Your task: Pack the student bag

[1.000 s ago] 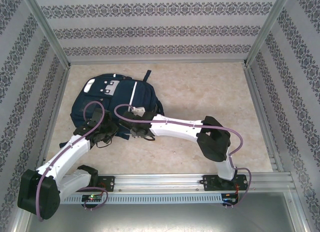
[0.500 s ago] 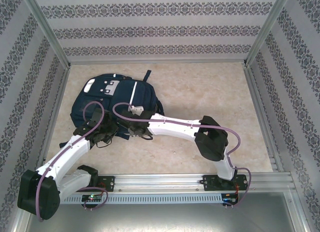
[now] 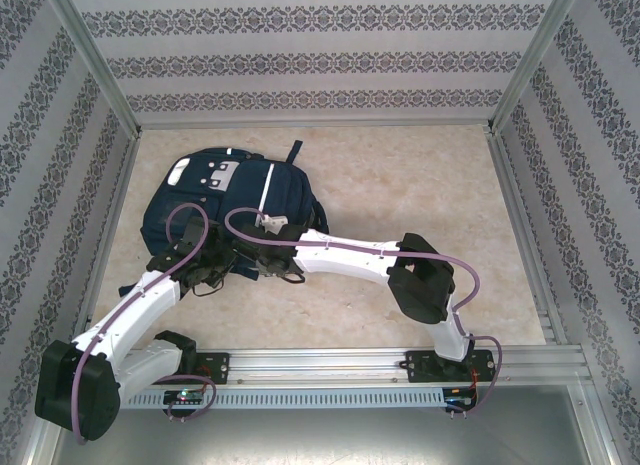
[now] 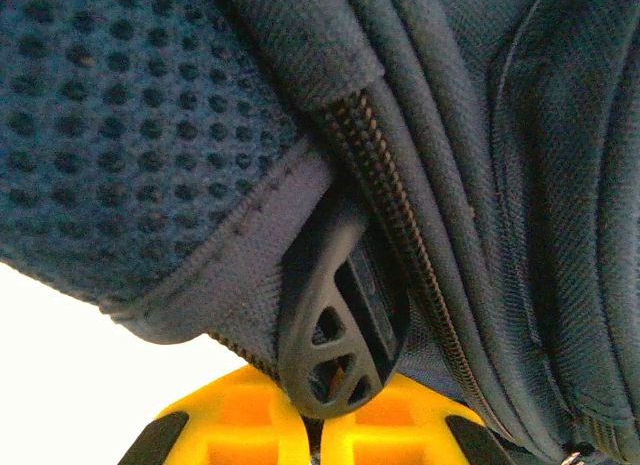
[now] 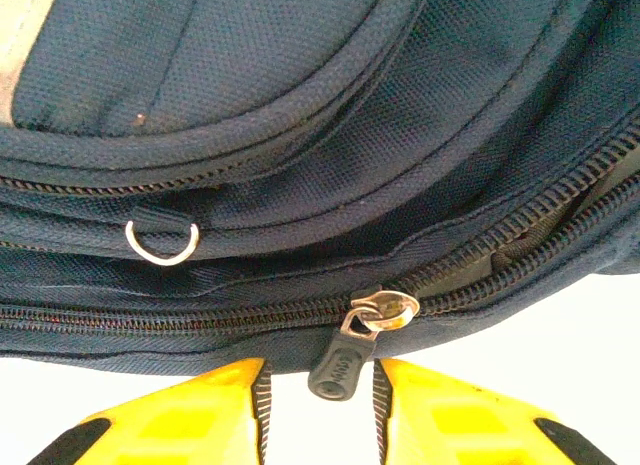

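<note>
The right gripper [image 5: 320,385] has its jaws apart. A black zip pull [image 5: 338,367] hangs in the gap between the two yellow fingers [image 5: 190,425] and seems not pinched. The pull hangs from a metal slider [image 5: 383,310] on a zip of the bag [image 5: 400,105], and right of the slider the zip is open. A small wire ring [image 5: 162,240] sits on a seam to the upper left.

The left gripper [image 4: 315,410] has its jaws together. A black lattice piece [image 4: 335,325] stands at their tips, tucked under a seam beside a zip [image 4: 400,205]. I cannot tell if it is clamped.

From above, the navy bag lies flat on the far-left part of the table [image 3: 400,185], and both grippers are at its near edge.
</note>
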`<action>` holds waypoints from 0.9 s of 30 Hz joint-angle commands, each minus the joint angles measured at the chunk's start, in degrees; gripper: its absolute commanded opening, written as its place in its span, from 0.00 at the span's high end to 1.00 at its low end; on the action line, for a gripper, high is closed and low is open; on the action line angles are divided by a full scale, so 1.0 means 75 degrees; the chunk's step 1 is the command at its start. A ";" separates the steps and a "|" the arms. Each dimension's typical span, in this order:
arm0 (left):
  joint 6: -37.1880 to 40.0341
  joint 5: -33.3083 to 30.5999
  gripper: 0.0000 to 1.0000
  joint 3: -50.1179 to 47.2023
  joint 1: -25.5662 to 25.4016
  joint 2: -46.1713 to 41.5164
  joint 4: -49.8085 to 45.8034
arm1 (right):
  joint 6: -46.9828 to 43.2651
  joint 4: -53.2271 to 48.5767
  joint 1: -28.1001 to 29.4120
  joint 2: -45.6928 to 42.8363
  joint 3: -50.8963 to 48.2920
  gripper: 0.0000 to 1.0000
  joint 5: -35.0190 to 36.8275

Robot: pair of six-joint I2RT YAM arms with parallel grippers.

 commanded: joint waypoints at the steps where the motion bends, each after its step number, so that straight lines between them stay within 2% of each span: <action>1: -0.0070 0.0044 1.00 -0.0007 -0.0113 -0.0210 0.0338 | 0.0199 -0.0168 0.0117 -0.0364 -0.0047 0.70 0.0045; 4: -0.0119 0.0070 1.00 -0.0023 -0.0110 -0.0176 0.0410 | 0.0260 -0.0156 0.0119 -0.0319 0.0069 0.73 0.0051; 20: -0.0103 0.0118 1.00 -0.0021 -0.0114 -0.0180 0.0320 | 0.0470 0.0438 -0.0026 0.0032 -0.0063 0.73 -0.0012; 27: -0.0114 0.0096 1.00 -0.0023 -0.0110 -0.0229 0.0275 | 0.0636 0.0277 -0.0123 0.0139 -0.0136 0.73 0.0017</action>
